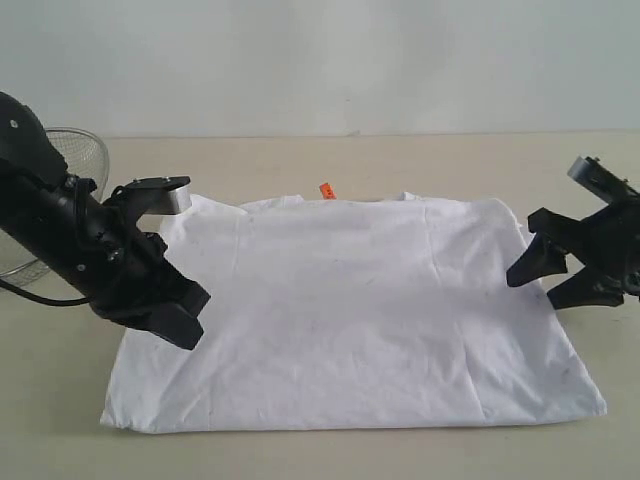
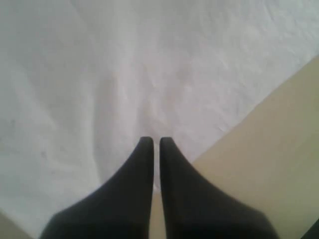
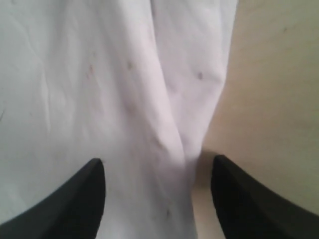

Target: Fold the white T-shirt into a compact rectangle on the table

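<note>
Pale beige worktop (image 1: 300, 455) runs back to a plain light wall. At its far left edge sits a fan's wire guard. Next, the left end effector (image 1: 180, 315) hangs over the shirt's left edge, jaws pressed together with no cloth seen between them. The white T-shirt (image 1: 350, 320) lies spread at the worktop's centre, orange neck tag (image 1: 326, 190) at its far edge. The right end effector (image 1: 535, 287) stands part open at the shirt's right edge, straddling a raised crease and gripping nothing.
</note>
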